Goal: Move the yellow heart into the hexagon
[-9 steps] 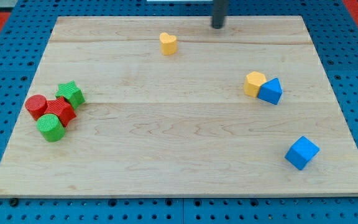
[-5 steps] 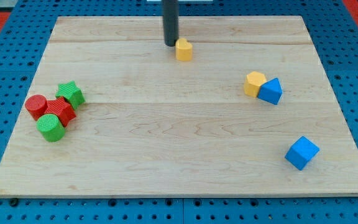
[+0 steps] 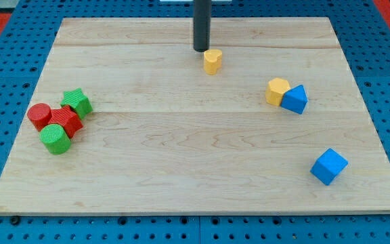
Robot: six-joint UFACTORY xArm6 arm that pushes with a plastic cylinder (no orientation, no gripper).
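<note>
The yellow heart (image 3: 212,60) lies on the wooden board (image 3: 195,183) near the view's top, just right of centre. My tip (image 3: 201,49) stands at the heart's upper left, touching or nearly touching it. The yellow hexagon (image 3: 277,91) sits further to the view's right and a little lower, with a blue triangular block (image 3: 294,99) pressed against its right side. A gap of bare board lies between the heart and the hexagon.
A blue cube (image 3: 329,166) sits at the lower right. At the left is a tight cluster: a green star (image 3: 77,102), a red cylinder (image 3: 40,116), a red block (image 3: 66,121) and a green cylinder (image 3: 55,138).
My tip came from the top right to the heart's left side, then pushed it rightwards and slightly down. The heart now lies nearer the hexagon. Other blocks have not moved.
</note>
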